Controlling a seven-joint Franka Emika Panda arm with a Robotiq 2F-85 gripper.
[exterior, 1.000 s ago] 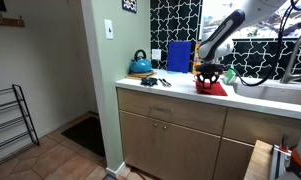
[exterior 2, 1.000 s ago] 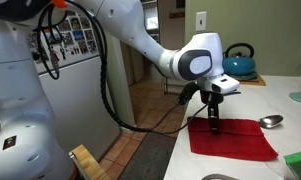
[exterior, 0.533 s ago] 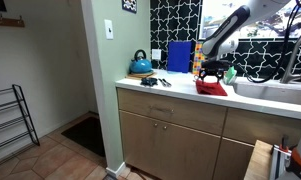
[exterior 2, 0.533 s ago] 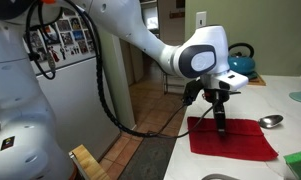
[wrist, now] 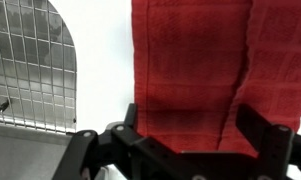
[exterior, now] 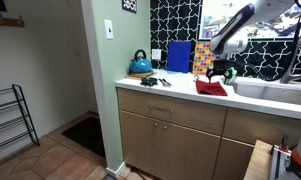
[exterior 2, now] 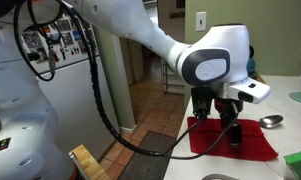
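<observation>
A red cloth [exterior: 212, 88] [exterior 2: 255, 140] lies spread on the white countertop [exterior: 180, 88], next to the sink. My gripper [exterior: 222, 72] [exterior 2: 231, 138] hangs just above the cloth, pointing down, and stands open. In the wrist view the red cloth [wrist: 190, 60] fills the space between the two black fingers [wrist: 130, 122], with a lengthwise fold on its right side. My gripper [wrist: 193, 118] has nothing pinched in it. I cannot tell whether the fingertips touch the fabric.
A teal kettle [exterior: 140, 66] [exterior 2: 240, 62] and a blue board [exterior: 179, 56] stand at the back of the counter. Small utensils [exterior: 155, 81] lie near its end, a spoon [exterior 2: 272, 121] beside the cloth. A wire rack [wrist: 30, 60] sits in the sink [exterior: 275, 92].
The jaws have gone from about half open to wide open. The gripper has lifted a little and shifted along the cloth toward the sink. The cloth stays on the counter.
</observation>
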